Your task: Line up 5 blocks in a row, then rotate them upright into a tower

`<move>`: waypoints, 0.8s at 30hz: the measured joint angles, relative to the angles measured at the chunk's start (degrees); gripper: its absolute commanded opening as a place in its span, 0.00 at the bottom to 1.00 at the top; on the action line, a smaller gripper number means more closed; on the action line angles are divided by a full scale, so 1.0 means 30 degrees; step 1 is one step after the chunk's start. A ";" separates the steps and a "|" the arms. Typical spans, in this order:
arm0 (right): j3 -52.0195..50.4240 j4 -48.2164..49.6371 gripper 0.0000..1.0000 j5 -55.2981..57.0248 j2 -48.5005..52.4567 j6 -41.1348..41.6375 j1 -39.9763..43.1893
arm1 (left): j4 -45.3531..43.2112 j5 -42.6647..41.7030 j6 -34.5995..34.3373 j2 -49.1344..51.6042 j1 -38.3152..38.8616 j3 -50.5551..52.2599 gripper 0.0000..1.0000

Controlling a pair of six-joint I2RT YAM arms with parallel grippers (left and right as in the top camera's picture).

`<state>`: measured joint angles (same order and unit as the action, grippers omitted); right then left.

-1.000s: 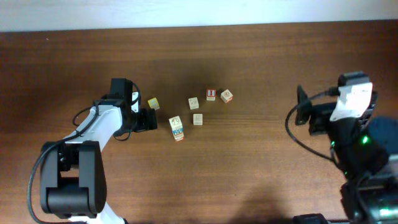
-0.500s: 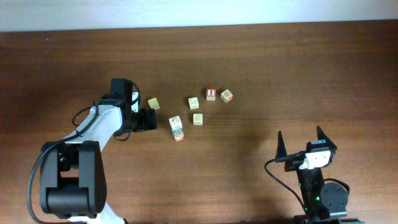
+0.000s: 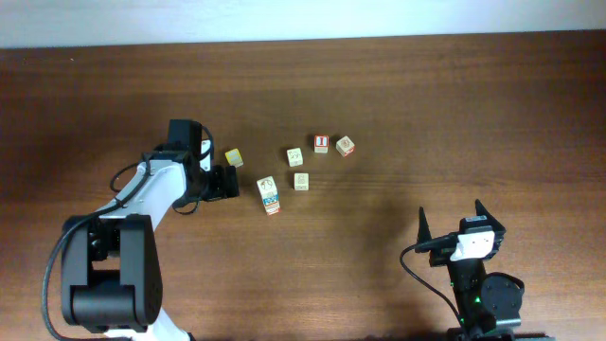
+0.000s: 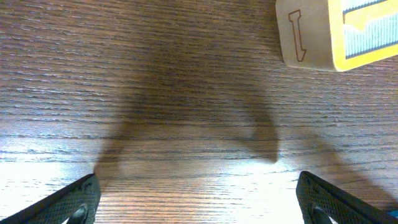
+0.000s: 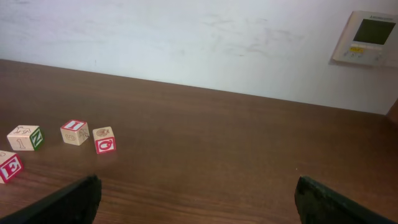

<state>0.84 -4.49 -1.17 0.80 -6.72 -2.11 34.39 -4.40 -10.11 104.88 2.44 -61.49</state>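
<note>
Several small cream blocks lie mid-table in the overhead view: one with green print [image 3: 295,156], a reddish one [image 3: 345,146], a pale one [image 3: 301,181], and two touching [image 3: 267,188] [image 3: 272,203]. My left gripper [image 3: 230,182] stands open just left of that pair and below the yellow-bordered cube [image 3: 233,156]. In the left wrist view that yellow-bordered cube [image 4: 336,31] sits at the top right, beyond my open left gripper [image 4: 199,202], which has only bare wood between its fingers. My right gripper [image 3: 453,220] is open and empty near the front edge, far from the blocks.
The red-bordered "I" cube [image 3: 322,143] sits between the green and reddish blocks. The right wrist view shows the green "N" block [image 5: 25,137], the "I" cube [image 5: 74,132], the reddish block [image 5: 104,140], a white wall and a wall panel [image 5: 367,37].
My right arm has come down at the table's right front, gripper still open. The left arm and the blocks have not moved.
</note>
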 measured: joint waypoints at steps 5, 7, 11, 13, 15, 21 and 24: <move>0.0000 0.0007 0.99 0.0007 0.0000 0.0015 0.0000 | 0.0000 0.0058 0.0000 0.0000 0.0000 0.0000 0.99; 0.0000 0.0007 0.99 0.0007 0.0000 0.0015 0.0000 | 0.0007 0.0219 0.0007 0.0000 -0.0015 0.0000 0.99; 0.0000 0.0000 0.99 0.0007 -0.0007 0.0007 0.0000 | -0.0197 0.1064 0.0000 -0.0823 -0.0131 0.0328 0.99; 0.0000 0.0000 0.99 0.0000 0.0000 0.0022 0.0000 | -0.0197 0.1202 0.0000 -0.2958 -0.0146 0.0364 0.99; 0.0000 0.0000 0.99 0.0007 0.0000 0.0007 0.0000 | -0.0976 0.1355 0.0007 -0.6237 -0.0146 0.0423 0.99; 0.0000 0.0015 0.99 0.0007 0.0000 0.0022 0.0000 | -0.6492 0.0597 0.3971 -1.3959 -0.0182 0.4539 0.99; 0.0000 0.0015 0.98 0.0015 -0.0044 0.0007 0.0000 | -0.9238 0.0255 0.5246 -1.7092 -0.0182 0.7927 0.99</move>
<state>0.84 -4.45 -1.13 0.67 -6.70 -2.11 6.68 -3.64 5.63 53.60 1.89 -37.71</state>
